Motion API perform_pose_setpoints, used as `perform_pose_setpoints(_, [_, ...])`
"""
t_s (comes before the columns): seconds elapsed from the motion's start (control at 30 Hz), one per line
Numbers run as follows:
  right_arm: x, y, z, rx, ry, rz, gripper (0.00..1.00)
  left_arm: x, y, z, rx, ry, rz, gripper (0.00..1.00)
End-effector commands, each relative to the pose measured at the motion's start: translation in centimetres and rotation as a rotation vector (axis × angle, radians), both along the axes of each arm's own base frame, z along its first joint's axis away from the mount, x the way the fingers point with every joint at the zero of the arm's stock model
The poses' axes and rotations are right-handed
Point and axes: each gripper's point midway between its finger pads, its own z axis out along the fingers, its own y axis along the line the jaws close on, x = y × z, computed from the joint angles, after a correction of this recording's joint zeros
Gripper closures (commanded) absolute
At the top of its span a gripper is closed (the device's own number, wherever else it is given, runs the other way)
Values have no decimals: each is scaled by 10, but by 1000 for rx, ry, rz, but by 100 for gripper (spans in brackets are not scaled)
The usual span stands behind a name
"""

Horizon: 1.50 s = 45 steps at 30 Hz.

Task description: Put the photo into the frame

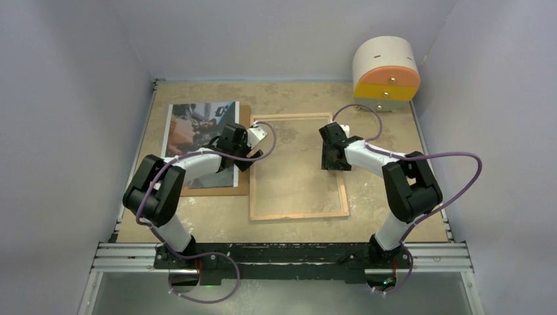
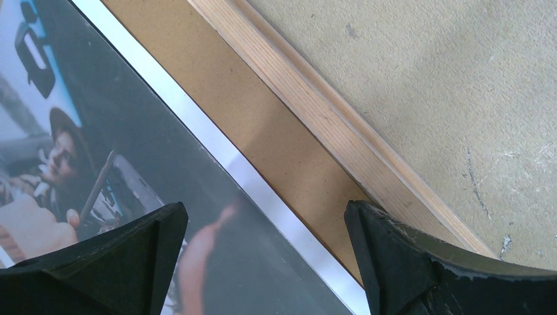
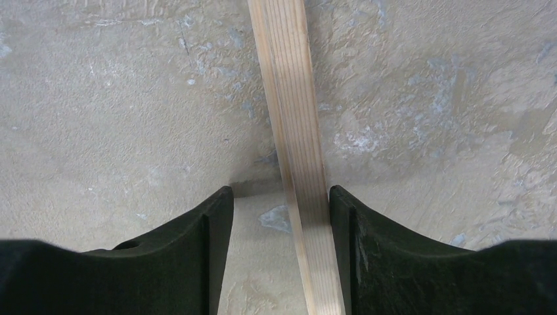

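Overhead, the left arm reaches from its base at the table's [image 1: 401, 131] near edge, elbow out toward the left edge and forearm angled inward. The left gripper [image 1: 261, 139] points down by the middle of the frame's left rail. Its jaws stand wide apart and hold nothing. In the wrist view, the left gripper [image 2: 264, 216] spans the white-bordered edge of the photo [image 2: 131, 131], a strip of brown hardboard sheet [image 2: 230, 98] and the frame's wooden rail [image 2: 315, 111].

The right arm folds from the near edge, its elbow toward the right edge, and the right gripper [image 1: 330, 159] hangs over the frame's right rail. The jaws of the right gripper [image 3: 281, 197] are partly open, wider than the rail [image 3: 289, 98] they straddle; one finger sits just beside the wood or on it, the other stays apart.

The frame lies flat mid-table, wood side up. The photo [image 1: 190, 125] lies face up on the hardboard sheet [image 1: 210, 190] by the left edge, just beside the frame. A white, orange and yellow drum [image 1: 386, 69] stands at the far right corner
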Motion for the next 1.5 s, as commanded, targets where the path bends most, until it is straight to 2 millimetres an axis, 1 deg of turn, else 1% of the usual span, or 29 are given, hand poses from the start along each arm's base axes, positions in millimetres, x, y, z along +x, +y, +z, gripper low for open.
perform_pose_setpoints(0.0, [-18,-3,-13,4,67,-12,41,-20,-2,-23,15,91,-42,0])
perform_pose_setpoints(0.07, [-17,-8,-9,-15,67,-32,41,-19,-4,-22,4,93,-41,0])
perform_pose_setpoints(0.13, [-15,-12,1,-29,56,-53,41,-17,-9,-21,-15,94,-42,0])
perform_pose_setpoints(0.3, [-11,-19,36,-29,-21,-100,39,-6,-23,-11,-51,88,-46,0])
perform_pose_setpoints(0.43, [-14,-10,53,43,-52,-93,36,6,-33,-4,-59,78,-51,0])
perform_pose_setpoints(0.57, [-20,-1,57,107,-45,-92,33,9,-41,-2,-58,77,-61,0])
perform_pose_setpoints(0.6, [-18,-1,59,109,-59,-91,33,9,-41,-1,-58,78,-59,0])
perform_pose_setpoints(0.67, [-13,13,66,160,-92,-61,32,8,-41,0,-57,81,-56,0])
perform_pose_setpoints(0.77, [-2,45,86,239,-152,-16,32,7,-41,10,-70,71,-61,0])
perform_pose_setpoints(0.83, [6,72,99,286,-183,23,32,11,-38,26,-96,56,-46,0])
perform_pose_setpoints(0.9, [14,104,112,320,-207,76,32,22,-26,48,-157,51,-13,0])
perform_pose_setpoints(0.93, [16,126,118,335,-213,114,32,31,-14,62,-191,44,17,0])
perform_pose_setpoints(0.97, [20,143,123,348,-217,139,32,41,2,76,-220,30,52,0])
perform_pose_setpoints(1.0, [24,163,128,366,-221,166,32,49,20,87,-236,16,90,0])
perform_pose_setpoints(1.07, [31,201,135,405,-224,215,32,64,63,108,-242,-24,167,0])
perform_pose_setpoints(1.1, [34,221,137,426,-226,239,32,71,89,116,-244,-47,212,0])
perform_pose_setpoints(1.13, [37,239,138,448,-223,259,32,77,113,123,-246,-69,257,0])
perform_pose_setpoints(1.17, [40,259,137,467,-217,281,32,80,137,126,-242,-79,304,0])
perform_pose_setpoints(1.2, [42,277,135,485,-209,302,32,83,167,128,-235,-88,367,0])
perform_pose_setpoints(1.23, [45,293,123,486,-191,315,32,84,191,128,-223,-94,425,0])
perform_pose_setpoints(1.27, [48,308,117,490,-184,327,32,84,216,125,-211,-93,480,0])
perform_pose_setpoints(1.33, [55,329,107,486,-176,335,32,82,258,119,-197,-92,577,0])
perform_pose_setpoints(1.4, [62,341,95,482,-158,322,31,78,292,110,-166,-92,665,0])
perform_pose_setpoints(1.47, [66,345,81,466,-137,302,30,73,320,97,-128,-91,743,3])
